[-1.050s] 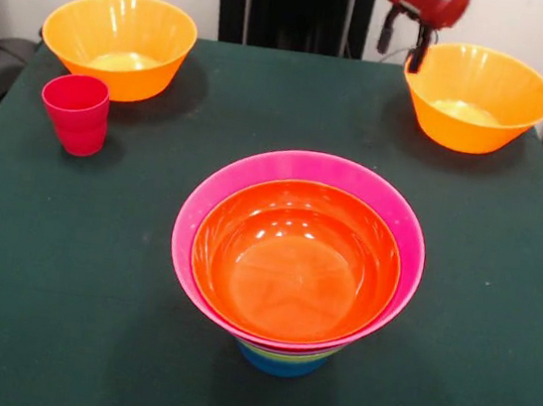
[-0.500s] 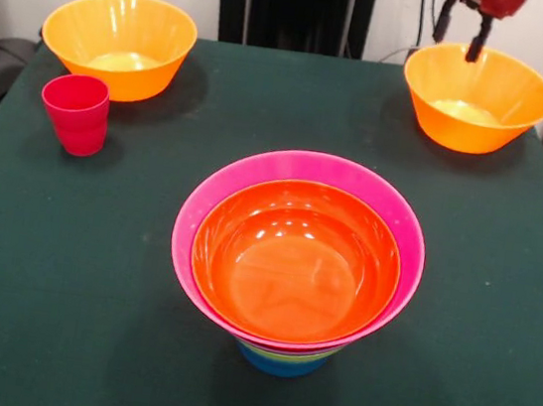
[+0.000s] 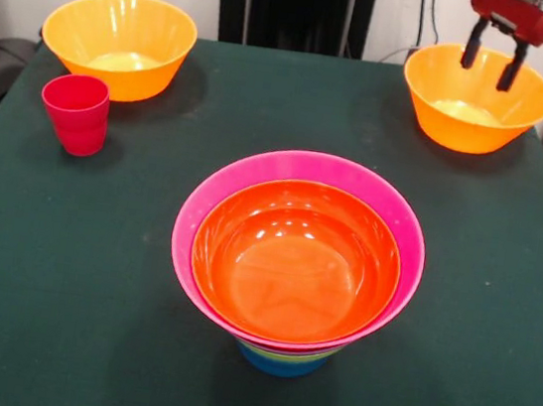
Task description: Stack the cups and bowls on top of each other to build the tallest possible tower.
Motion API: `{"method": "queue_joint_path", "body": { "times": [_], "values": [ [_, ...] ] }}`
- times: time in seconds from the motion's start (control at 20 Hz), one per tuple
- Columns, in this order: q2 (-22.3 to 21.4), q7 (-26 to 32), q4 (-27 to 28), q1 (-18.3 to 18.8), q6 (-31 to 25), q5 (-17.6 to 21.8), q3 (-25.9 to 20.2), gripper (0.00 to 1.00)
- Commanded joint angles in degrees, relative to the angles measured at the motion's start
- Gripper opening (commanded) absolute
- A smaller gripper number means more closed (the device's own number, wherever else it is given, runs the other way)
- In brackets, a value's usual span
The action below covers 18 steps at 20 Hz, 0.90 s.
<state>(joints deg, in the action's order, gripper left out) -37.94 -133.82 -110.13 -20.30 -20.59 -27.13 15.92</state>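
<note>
Glossy yellow-orange plastic sits directly under my red-bodied gripper [image 3: 490, 64]: a large, round, deep bowl [image 3: 476, 110] with a thin flared rim and a pale flat bottom, standing on the dark green cloth-covered table [image 3: 62, 276]. My two dark fingers hang spread apart, holding nothing, poised over the far part of that bowl's rim; whether one tip is inside the wall I cannot tell from this view. Judged step: approach to pick this bowl for the stack. Next move, as I read it, calls for descending so one finger goes inside the wall and one outside, then pinching the thin rim; the smooth, slick plastic may slip or tilt when lifted from one edge. Well away from my gripper, toward the camera, stands the tower [image 3: 295, 266]: a wide orange bowl nested in a large pink bowl, lime-green and blue edges showing beneath, narrow at the base, so likely top-heavy. Far off to the side across the table rest a second yellow-orange bowl [image 3: 118, 43] and, just beside it, a small red plastic tumbler with a ridged lower half [image 3: 75, 113], both upright.
</note>
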Motion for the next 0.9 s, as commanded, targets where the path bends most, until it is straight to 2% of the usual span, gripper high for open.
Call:
{"method": "queue_joint_path", "body": {
  "times": [0.05,0.25,0.6,0.9],
  "values": [
    [8.06,-14.94,12.47,-1.67,-5.91,-2.78,0.21,1.00],
    [9.29,-15.65,14.28,-2.22,-6.22,-3.42,0.56,1.00],
    [8.75,-17.21,18.56,-2.59,-12.80,-2.76,2.15,1.00],
    [11.87,-17.74,21.59,-2.09,-12.13,-3.10,1.47,1.00]
  ]
}}
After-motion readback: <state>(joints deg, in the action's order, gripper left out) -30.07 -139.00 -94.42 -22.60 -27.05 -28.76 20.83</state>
